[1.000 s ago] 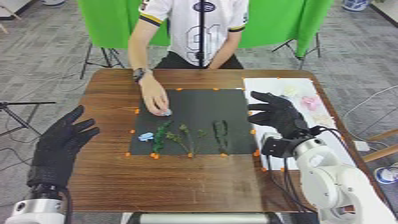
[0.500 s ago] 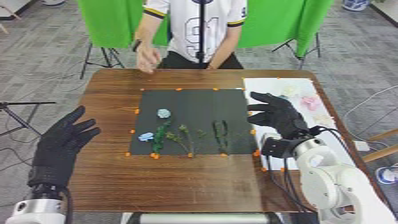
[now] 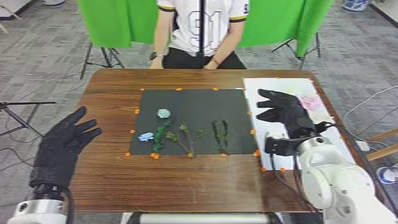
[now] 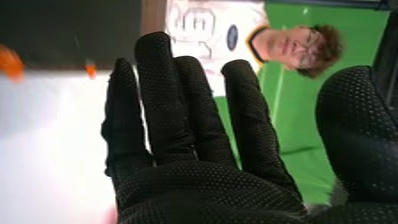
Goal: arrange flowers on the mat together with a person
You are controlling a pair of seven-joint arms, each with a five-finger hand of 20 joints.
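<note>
2 blue flowers (image 3: 163,113), 1 mat (image 3: 195,104)

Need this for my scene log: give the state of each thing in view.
Left hand, open, empty
Right hand, open, empty
Mat, flat on the table
Far blue flower, lying on the mat
Near blue flower, lying on the mat
Green stems, lying on the mat
Pink flower, on the white sheet

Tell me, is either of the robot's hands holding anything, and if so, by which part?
Nothing is held: the left hand and the right hand both have their fingers extended, with no flower or anything else in them.
</note>
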